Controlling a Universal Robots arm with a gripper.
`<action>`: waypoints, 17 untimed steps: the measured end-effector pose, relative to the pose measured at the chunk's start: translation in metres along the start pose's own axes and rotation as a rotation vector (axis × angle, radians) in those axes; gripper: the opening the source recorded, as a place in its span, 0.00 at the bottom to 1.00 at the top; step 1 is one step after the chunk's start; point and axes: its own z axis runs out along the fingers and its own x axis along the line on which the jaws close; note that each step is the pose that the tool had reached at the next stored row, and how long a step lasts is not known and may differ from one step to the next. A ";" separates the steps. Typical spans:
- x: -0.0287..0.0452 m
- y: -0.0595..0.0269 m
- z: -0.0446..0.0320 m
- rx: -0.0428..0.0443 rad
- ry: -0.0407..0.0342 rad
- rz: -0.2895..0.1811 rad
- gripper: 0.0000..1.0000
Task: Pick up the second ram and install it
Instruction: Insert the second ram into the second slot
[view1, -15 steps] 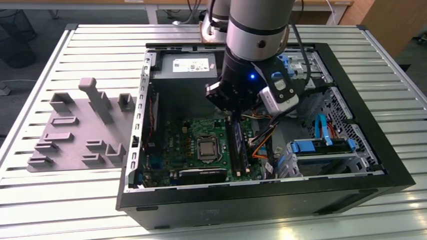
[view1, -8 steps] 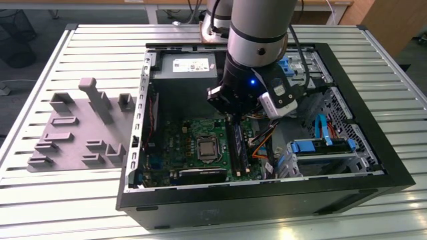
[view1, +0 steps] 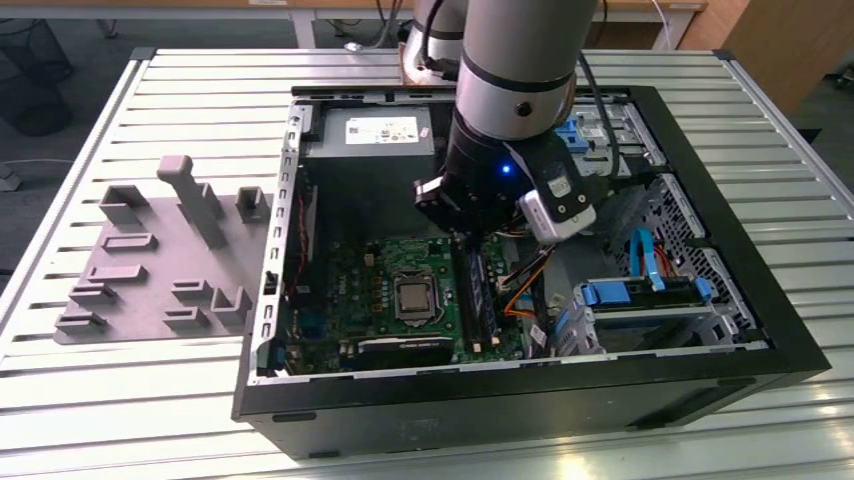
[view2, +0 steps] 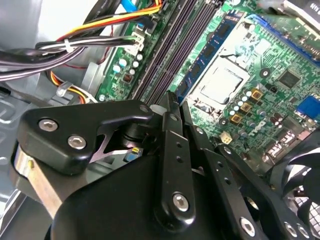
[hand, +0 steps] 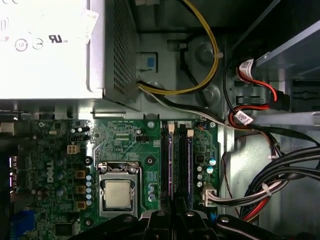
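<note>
Arm reaches down into the open computer case (view1: 787, 345). Pincer (view2: 172, 102) sits low over the memory slots (hand: 179, 160), beside the processor socket (hand: 119, 192). Fingers look drawn together; a thin stick edge, probably the second ram (view2: 212, 42), runs ahead of the fingertips along a slot, so a grip on it is not certain. Power supply (hand: 50, 47) lies beyond the slots; cable bundle (hand: 280, 175) off to the side.
</note>
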 end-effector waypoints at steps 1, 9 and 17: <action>0.0000 -0.0001 0.0018 -0.0001 0.0002 0.000 0.14; -0.0010 -0.0015 0.0144 0.0004 0.0015 0.000 0.14; -0.0011 -0.0040 0.0164 0.0000 0.0016 0.002 0.14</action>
